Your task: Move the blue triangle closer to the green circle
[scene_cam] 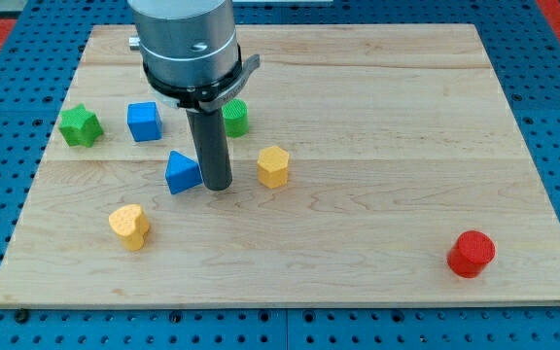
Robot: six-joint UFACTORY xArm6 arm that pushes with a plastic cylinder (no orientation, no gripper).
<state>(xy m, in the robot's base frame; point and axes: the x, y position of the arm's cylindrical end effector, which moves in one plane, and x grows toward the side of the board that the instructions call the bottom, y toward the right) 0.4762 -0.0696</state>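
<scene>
The blue triangle (182,172) lies on the wooden board (377,146), left of centre. My tip (218,185) rests on the board just to the right of the triangle, touching or almost touching its right side. The green circle (235,118) sits above and to the right of the triangle, partly hidden behind the rod and the arm's grey body.
A blue cube (144,122) and a green star-shaped block (81,125) lie at the upper left. A yellow hexagon (273,166) sits right of my tip. A yellow heart (129,226) lies at the lower left. A red cylinder (471,254) stands at the lower right.
</scene>
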